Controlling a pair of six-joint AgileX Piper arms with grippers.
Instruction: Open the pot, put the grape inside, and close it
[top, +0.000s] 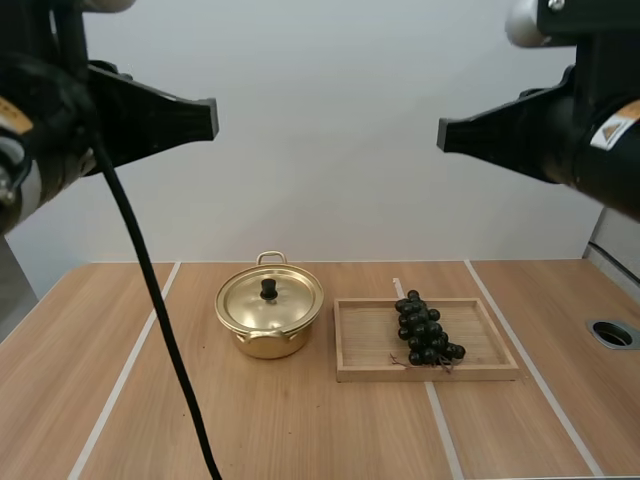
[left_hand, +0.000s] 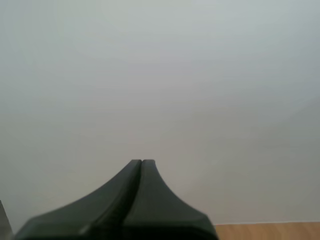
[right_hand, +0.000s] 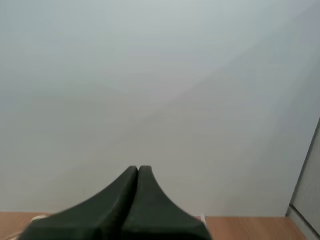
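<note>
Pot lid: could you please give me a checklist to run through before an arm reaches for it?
1. Lid seated on the pot, knob up and unobstructed: ok.
2. Grapes lying in the wooden tray, apart from the pot: ok.
3. Left end effector open for the knob: not ok, its fingers lie shut, high above the table.
4. Right end effector carrying nothing: ok, shut on nothing.
</note>
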